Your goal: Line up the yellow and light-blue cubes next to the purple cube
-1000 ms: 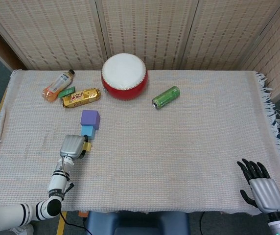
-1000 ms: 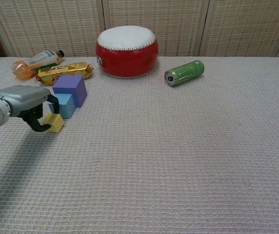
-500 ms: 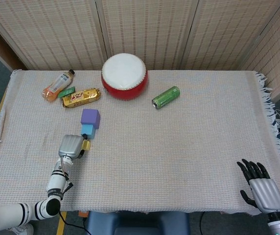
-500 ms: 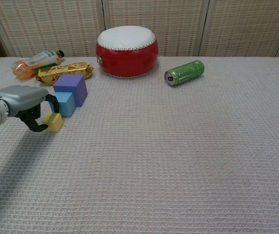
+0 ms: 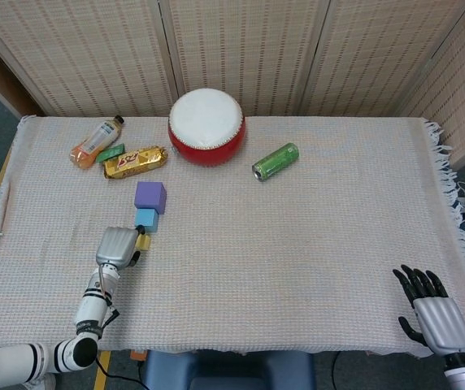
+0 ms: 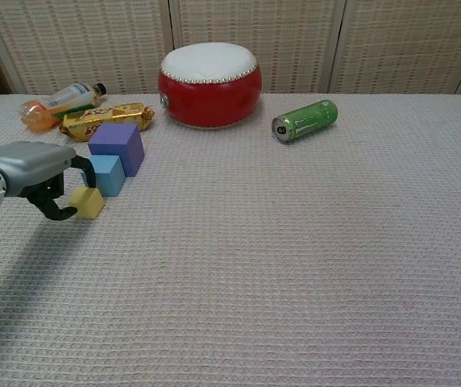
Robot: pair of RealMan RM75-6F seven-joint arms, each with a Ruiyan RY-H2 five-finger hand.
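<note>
The purple cube point(image 5: 149, 197) point(image 6: 118, 145) stands left of the table's middle, and the light-blue cube point(image 5: 145, 218) point(image 6: 106, 174) touches its near side. The small yellow cube point(image 5: 142, 241) point(image 6: 88, 202) rests on the cloth just in front of the light-blue one, slightly tilted. My left hand point(image 5: 116, 245) point(image 6: 33, 169) is directly left of the yellow cube. Its curled fingers point(image 6: 60, 212) reach the cube's left edge without enclosing it. My right hand point(image 5: 436, 313) hovers palm down with fingers spread at the near right corner, holding nothing.
At the back stand a red drum point(image 5: 206, 126), a green can point(image 5: 275, 161) lying on its side, a gold snack bar point(image 5: 135, 161) and an orange drink bottle point(image 5: 96, 140). The cloth's fringed edge point(image 5: 460, 211) runs along the right.
My left hand has barely moved, its fingers still at the yellow cube. The cube still sits on the cloth. My right hand has not moved.
</note>
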